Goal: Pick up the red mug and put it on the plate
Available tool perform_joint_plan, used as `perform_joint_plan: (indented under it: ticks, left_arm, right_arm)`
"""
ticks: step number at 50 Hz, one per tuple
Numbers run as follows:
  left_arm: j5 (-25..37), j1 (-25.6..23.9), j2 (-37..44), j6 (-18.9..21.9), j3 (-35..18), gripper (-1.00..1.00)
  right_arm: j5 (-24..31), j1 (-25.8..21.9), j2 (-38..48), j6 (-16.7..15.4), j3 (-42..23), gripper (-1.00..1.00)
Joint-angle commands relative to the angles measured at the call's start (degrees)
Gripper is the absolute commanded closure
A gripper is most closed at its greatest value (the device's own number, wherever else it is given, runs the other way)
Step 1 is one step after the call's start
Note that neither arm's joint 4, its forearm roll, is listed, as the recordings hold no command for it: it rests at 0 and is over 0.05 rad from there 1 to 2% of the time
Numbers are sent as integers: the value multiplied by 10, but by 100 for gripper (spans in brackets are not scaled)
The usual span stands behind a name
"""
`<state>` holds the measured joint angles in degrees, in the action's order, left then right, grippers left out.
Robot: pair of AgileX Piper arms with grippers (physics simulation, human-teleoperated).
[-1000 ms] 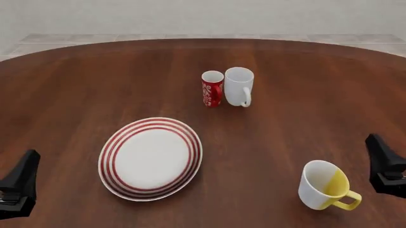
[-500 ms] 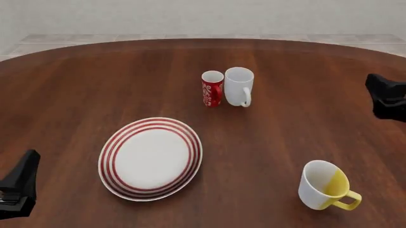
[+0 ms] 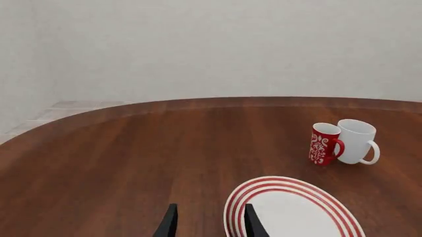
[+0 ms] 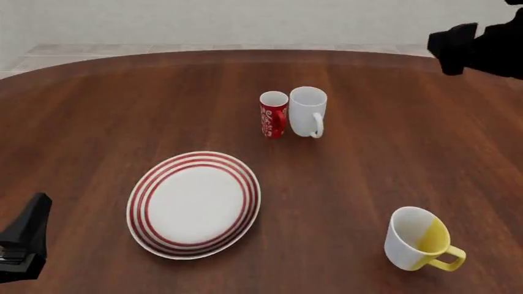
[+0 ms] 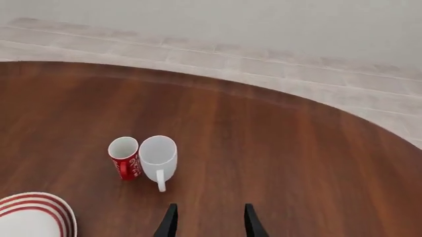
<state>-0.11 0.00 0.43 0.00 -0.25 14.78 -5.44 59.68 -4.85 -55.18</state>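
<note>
The red mug (image 4: 274, 114) is standing upright toward the far middle of the wooden counter (image 4: 106, 110), well apart from both grippers. The right gripper (image 5: 206, 222) is hanging high over the far right of the counter, its fingers spread apart and holding nothing; from its own camera the red mug is sitting ahead of and well below it. In the front view the gripper's dark fingers are showing at the upper right corner. The left gripper (image 3: 207, 224) is sitting low at the near left edge, fingers likewise parted and empty, with the plate (image 4: 195, 204) just beside it and the red mug far beyond.

A white mug (image 4: 308, 111) is standing right against the red mug on its right side, the two touching or nearly so, crowding that flank. The plate is lying bare on the near left of the counter. A white-and-yellow mug (image 4: 418, 239) is standing at the near right, well apart from the others.

Three mugs and one plate are showing in all.
</note>
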Motion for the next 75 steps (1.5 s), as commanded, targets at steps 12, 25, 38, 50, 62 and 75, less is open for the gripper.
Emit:
perform_joint_plan:
  ticks: [12,25,38,50,62,75]
  left_arm:
    - [0,0,0,0,0,-100]
    - [0,0,0,0,0,-100]
    - [0,0,0,0,0,-100]
    - [0,0,0,0,0,-100]
    - [0,0,0,0,0,-100]
    - [0,0,0,0,0,-100]
  right_arm:
    - [32,-44,155,47,-151,-100]
    - [36,-63,254,51,-230,-100]
    - [46,-93,328,60,-291,-100]
    - [54,-117,382,65,-340,-100]
    - [62,-137,422,75,-373,-100]
    - [67,-155,447,81,-391,-100]
